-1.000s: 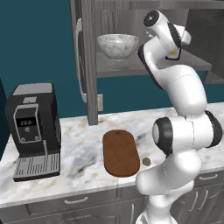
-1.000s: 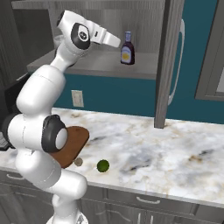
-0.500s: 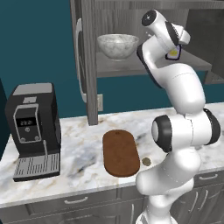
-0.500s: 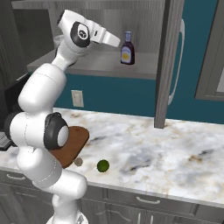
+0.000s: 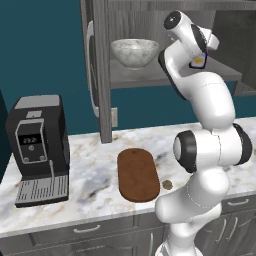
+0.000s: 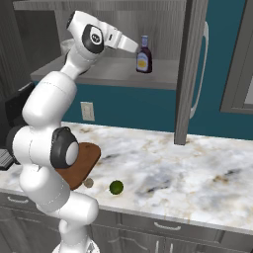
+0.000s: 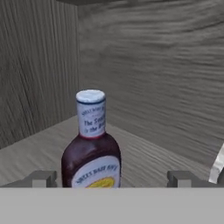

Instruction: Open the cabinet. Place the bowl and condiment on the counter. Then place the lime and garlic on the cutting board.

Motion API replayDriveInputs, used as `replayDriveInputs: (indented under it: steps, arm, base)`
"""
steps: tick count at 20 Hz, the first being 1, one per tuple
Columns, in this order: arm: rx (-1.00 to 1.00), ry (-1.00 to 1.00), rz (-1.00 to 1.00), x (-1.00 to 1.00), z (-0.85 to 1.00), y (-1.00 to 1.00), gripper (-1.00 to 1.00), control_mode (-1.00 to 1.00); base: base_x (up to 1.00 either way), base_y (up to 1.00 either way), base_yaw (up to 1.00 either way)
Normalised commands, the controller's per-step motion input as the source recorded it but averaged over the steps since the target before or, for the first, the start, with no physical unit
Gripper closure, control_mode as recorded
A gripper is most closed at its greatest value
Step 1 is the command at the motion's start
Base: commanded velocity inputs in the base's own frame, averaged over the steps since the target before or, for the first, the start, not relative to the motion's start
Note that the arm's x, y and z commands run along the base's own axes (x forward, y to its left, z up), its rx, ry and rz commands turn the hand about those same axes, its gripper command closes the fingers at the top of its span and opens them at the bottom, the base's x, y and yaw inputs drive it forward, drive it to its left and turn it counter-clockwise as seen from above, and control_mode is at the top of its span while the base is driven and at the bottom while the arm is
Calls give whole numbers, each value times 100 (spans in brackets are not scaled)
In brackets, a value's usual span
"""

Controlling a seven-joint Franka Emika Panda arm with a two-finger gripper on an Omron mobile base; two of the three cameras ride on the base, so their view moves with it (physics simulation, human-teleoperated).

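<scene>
1. Coffee machine [image 5: 37, 142]: black, stands at the far left of the table [image 5: 90, 170], apart from everything else.
2. Cabinet [image 5: 100, 75]: both doors swung open; the left door [image 5: 92, 70] stands edge-on with its silver bar handle visible, the right door [image 6: 190, 74] hangs open on the far side.
3. Bowl [image 5: 134, 52]: marbled, upright on the cabinet shelf [image 6: 108, 74], toward its left end.
4. Cutting board [image 5: 138, 174]: flat on the table below the shelf, its long side running away from the table's front edge, nothing on it.
5. Garlic [image 5: 167, 184]: on the table just beside the board's right edge, not touching it as far as I can tell.
6. Lime [image 6: 116, 187]: on the table, right of the garlic, near the front edge.
7. My fingers [image 7: 111, 179]: spread wide, holding nothing; I am reaching into the cabinet at shelf height.
8. Condiment [image 7: 92, 148]: upright on the shelf, toward its right end, directly ahead of me between my two fingertips [image 7: 41, 178], closer to the left one; contact not discernible.
</scene>
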Motion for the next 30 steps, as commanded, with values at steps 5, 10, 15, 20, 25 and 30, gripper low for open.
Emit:
replayDriveInputs:
  steps: [5, 10, 15, 20, 25, 30]
  arm:
    - [0, -4, 1, 1, 0, -12, -100, -100]
    - [0, -3, 6, 5, 0, -9, -100, -100]
    - [0, -1, 10, 5, 0, -4, -100, -100]
    - [0, 0, 10, 8, 0, 0, -100, -100]
    - [0, 0, 6, 12, 0, -14, -100, -100]
    - [0, 0, 3, 16, 0, -13, -100, -100]
  base:
    - [0, 0, 0]
    - [0, 0, 0]
    - [0, 0, 0]
    - [0, 0, 0]
    - [0, 0, 0]
    - [0, 0, 0]
